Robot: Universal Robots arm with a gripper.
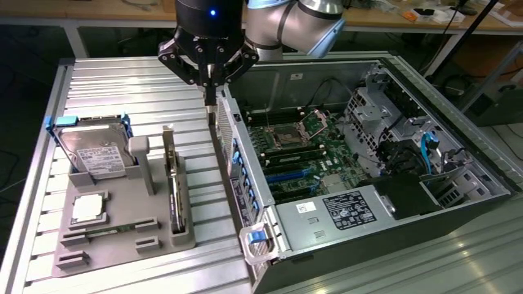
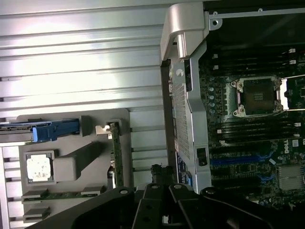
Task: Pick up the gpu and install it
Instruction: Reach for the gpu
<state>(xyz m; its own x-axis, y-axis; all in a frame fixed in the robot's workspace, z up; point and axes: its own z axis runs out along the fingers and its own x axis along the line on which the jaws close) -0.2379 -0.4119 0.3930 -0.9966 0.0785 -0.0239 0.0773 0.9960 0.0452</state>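
The gripper [image 1: 210, 97] is hanging pinched shut on nothing, just over the computer case's [image 1: 327, 73] near wall. The gpu [image 1: 173, 184] is standing on edge in the grey tray [image 1: 122, 260], below the gripper toward the exterior view's left, untouched. The pick looks barely begun, and it is calling for parted fingers squared over the card's top edge.
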